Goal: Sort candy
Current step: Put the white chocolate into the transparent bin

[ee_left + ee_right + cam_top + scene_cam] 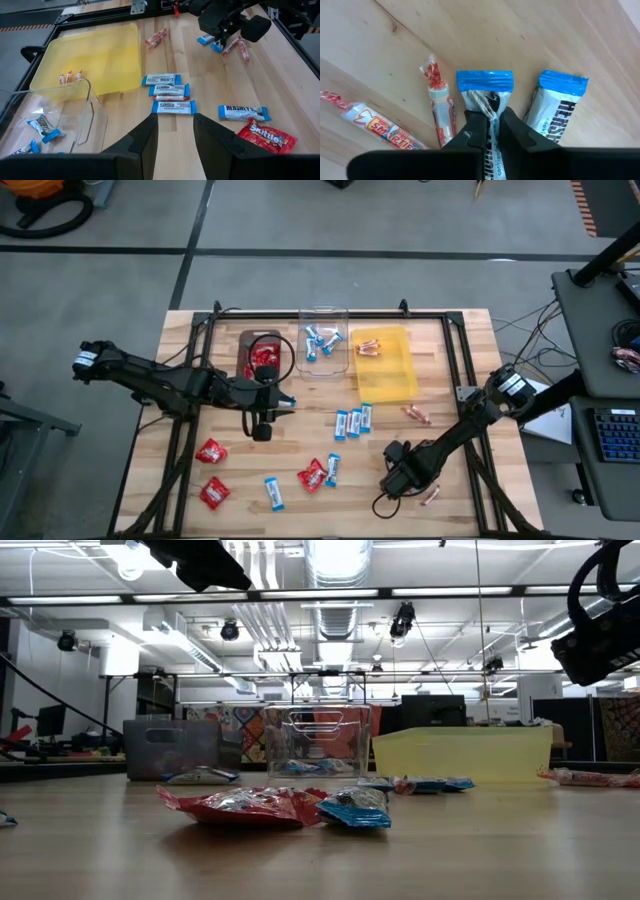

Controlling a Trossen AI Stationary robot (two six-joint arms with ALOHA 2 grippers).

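**Pinched bar could slip or drag its neighbours**

The left end effector [173, 134] hangs part-open and empty near the dark tray [247, 340]. The right end effector [492, 121], low on the surface [450, 420], pinches a blue-and-white bar [485, 90]; lifting may snag the neighbouring bar [559, 107] or the pinkish stick [440, 107] alongside.
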